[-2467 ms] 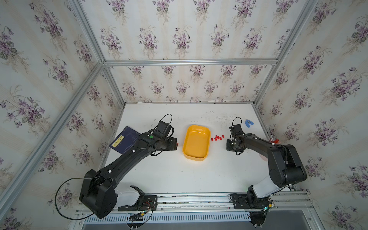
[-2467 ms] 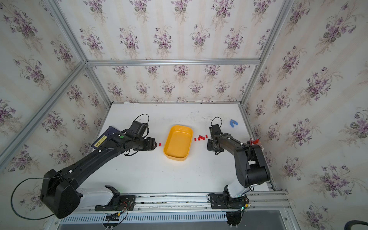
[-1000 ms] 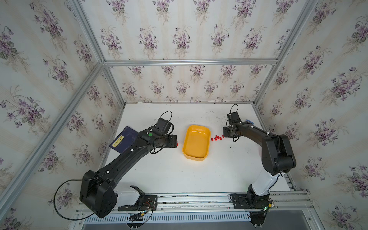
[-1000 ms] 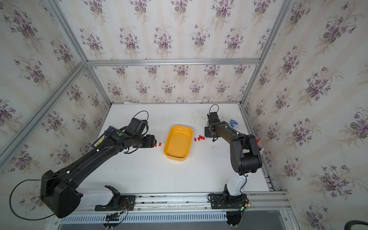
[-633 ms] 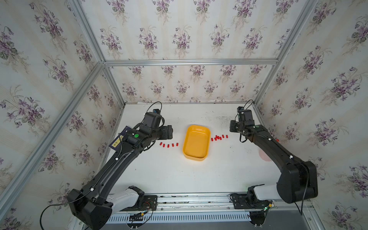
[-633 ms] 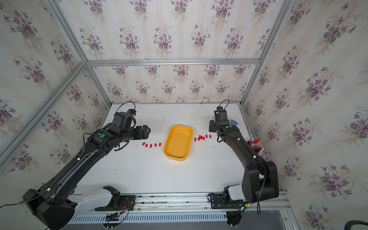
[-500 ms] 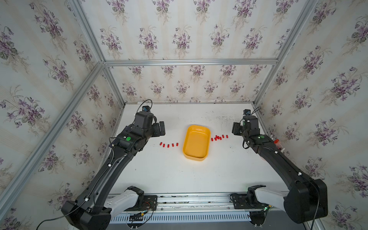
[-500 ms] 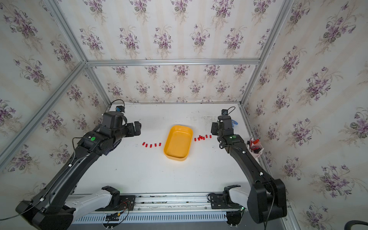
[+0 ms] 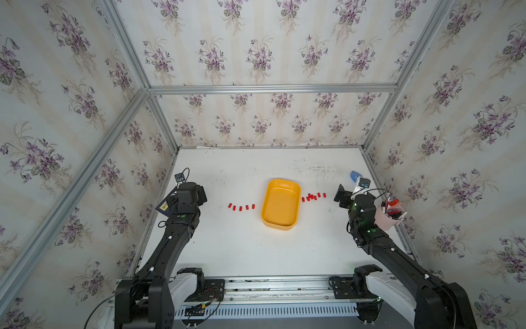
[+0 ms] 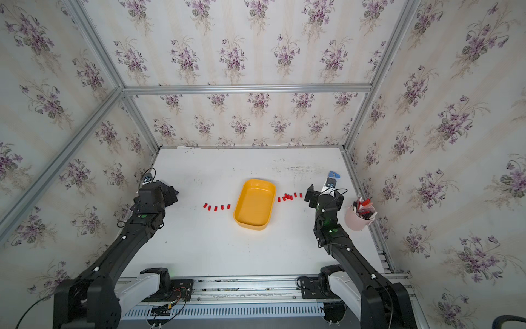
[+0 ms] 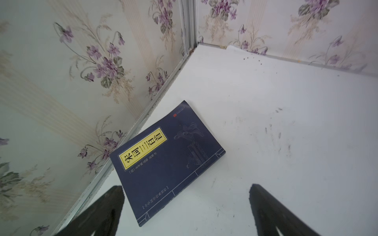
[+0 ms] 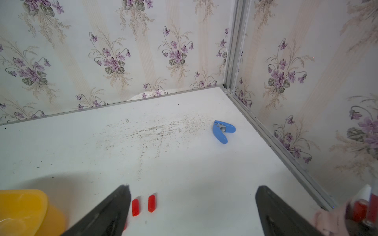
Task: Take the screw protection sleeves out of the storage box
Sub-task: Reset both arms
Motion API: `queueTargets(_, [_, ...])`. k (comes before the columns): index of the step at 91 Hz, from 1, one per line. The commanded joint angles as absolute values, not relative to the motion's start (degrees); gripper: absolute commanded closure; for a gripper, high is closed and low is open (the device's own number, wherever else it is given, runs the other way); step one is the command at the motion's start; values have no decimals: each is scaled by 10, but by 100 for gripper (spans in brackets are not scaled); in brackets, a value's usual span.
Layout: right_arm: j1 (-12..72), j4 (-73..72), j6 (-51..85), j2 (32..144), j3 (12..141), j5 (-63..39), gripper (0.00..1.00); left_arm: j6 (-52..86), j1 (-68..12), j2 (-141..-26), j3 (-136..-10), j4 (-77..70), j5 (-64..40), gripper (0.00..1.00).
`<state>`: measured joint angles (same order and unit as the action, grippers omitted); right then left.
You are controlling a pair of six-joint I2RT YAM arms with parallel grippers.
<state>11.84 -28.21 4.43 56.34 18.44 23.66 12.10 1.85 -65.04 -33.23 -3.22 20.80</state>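
Observation:
The yellow storage box (image 9: 280, 203) (image 10: 254, 203) sits mid-table, and nothing shows inside it. Several red screw protection sleeves (image 9: 240, 207) (image 10: 216, 207) lie in a row on the table to its left. Several more (image 9: 313, 196) (image 10: 289, 197) lie to its right. My left gripper (image 9: 200, 193) (image 11: 186, 186) is open and empty near the left wall, above a navy booklet. My right gripper (image 9: 341, 196) (image 12: 193, 186) is open and empty, just right of the right-hand sleeves. Two of these sleeves (image 12: 135, 207) lie beside one of its fingers, and a corner of the box (image 12: 22, 206) shows.
The navy booklet (image 11: 167, 159) (image 9: 166, 203) with a yellow label lies against the left wall. A small blue clip-like tool (image 12: 222, 130) (image 9: 354, 175) lies at the back right. A pink cup (image 9: 388, 216) (image 10: 358, 218) of red-capped items stands by the right wall, close to my right arm.
Both arms have pulled away from the box, the left toward the left wall and the right toward the right wall. Both grippers have opened, and sleeves lie on the table on both sides.

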Motion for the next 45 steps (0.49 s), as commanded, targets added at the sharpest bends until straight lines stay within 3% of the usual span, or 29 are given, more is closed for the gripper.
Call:
queueTargets(1, [119,-403,8,596,175,256,0,103,18,-689,-301,-165,170,0])
queueTargets(9, [119,-416,11,593,142,244,0,78,11,-698,-254,-255,149,0])
queueTargets(21, [119,-636,2,609,30,248,0,41,-8,-744,-216,-375,140,0])
queueTargets(33, [117,-826,-28,717,-11,234,0,-9,-46,-804,-232,-417,138,0])
queueTargets(45, [98,-907,-36,894,53,188,0,-12,-56,-852,-238,-431,161,0])
